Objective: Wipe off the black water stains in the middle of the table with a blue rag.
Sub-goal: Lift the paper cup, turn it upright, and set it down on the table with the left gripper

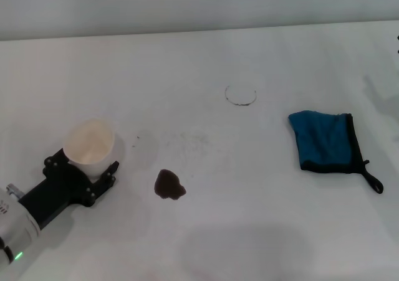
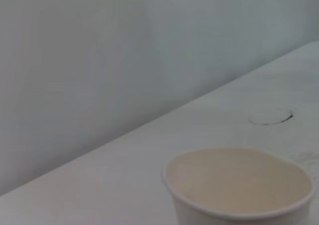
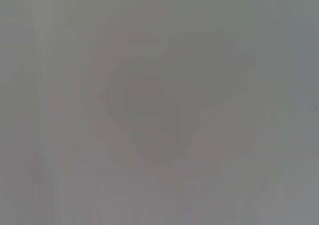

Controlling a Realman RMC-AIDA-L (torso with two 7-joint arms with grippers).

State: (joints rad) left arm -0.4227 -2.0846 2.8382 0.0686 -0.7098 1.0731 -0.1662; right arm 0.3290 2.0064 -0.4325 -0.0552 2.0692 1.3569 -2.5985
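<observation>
**White table, cup in left jaws, rag off to the right**

White table (image 1: 262, 231) fills the head view, smooth, with faint grey smudges; a pale wall runs behind its far edge.

Nearest, at the left: left gripper (image 1: 89, 166), black, jaws closed around the lower wall of a pale paper cup (image 1: 90, 141). Cup upright, mouth open, inside looks empty. Left wrist view shows the same cup rim (image 2: 239, 182) close up, table and wall beyond it.

Just right of the cup and a little nearer: the blob of the black water stains (image 1: 168, 185), brownish-black, irregular, smaller than the cup. Apart from the jaws, not touching the cup. Bare table lies between them.

Farther out, toward the middle: a thin dark ring outline (image 1: 240, 96), partly broken, also seen past the cup from the left wrist (image 2: 271, 117). Faint specks between ring and blob.

Far right, well apart from the left jaws and from both marks: blue rag (image 1: 324, 141), folded flat, black edging along its right side, black loop at the near-right corner. Nothing rests on it.

Right gripper not in any view; its wrist picture shows only plain grey.
</observation>
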